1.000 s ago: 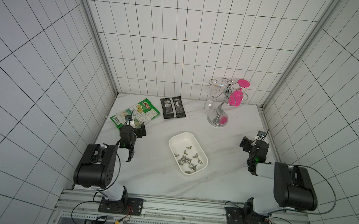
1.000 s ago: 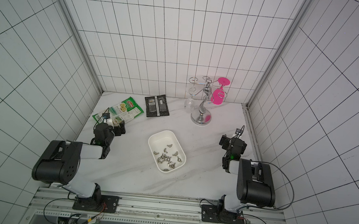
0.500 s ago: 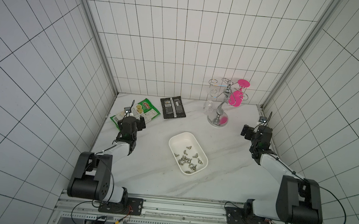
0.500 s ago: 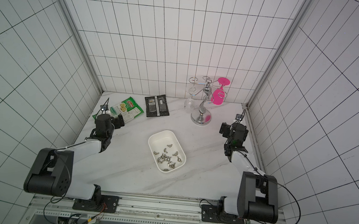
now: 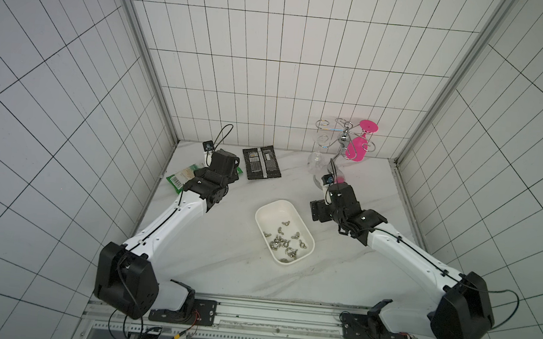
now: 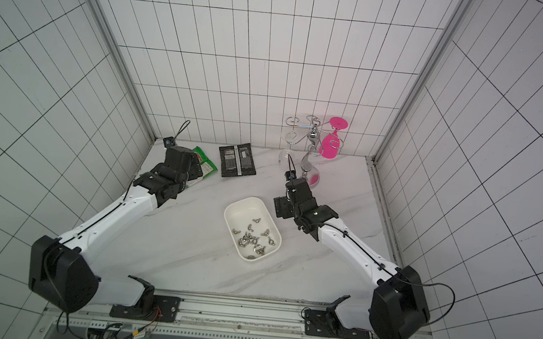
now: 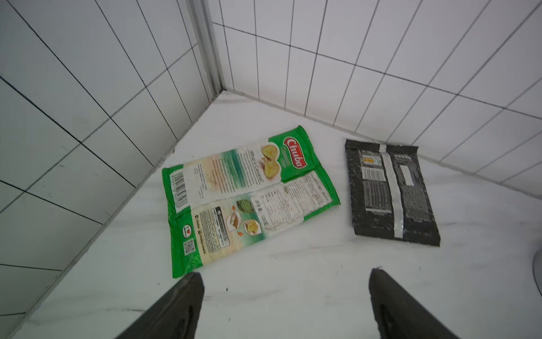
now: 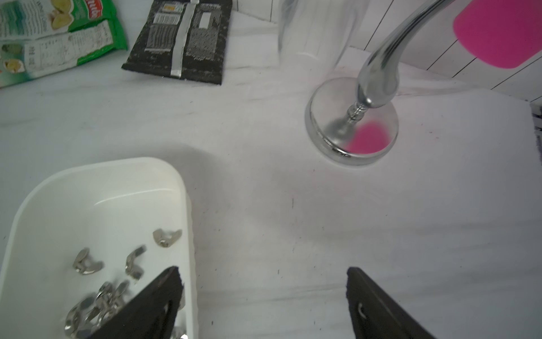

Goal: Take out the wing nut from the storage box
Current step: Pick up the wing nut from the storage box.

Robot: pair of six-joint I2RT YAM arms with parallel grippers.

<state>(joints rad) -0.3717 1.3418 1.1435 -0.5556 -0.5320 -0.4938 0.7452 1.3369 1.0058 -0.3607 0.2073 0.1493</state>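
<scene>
Smooth plastic storage box, shiny metal wing nuts

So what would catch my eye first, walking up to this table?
Probably the bright pink glass, hanging upside down on the chrome rack at the back, on the robot's right. Then the white storage box in the middle of the table, with shiny wing nuts scattered inside. A green snack packet and a black packet lie at the back left.

Green snack packet: red logo reads "Chuba", and there's the heading "What is Cassava?" alongside.
Black packet: print too small to read.
</scene>
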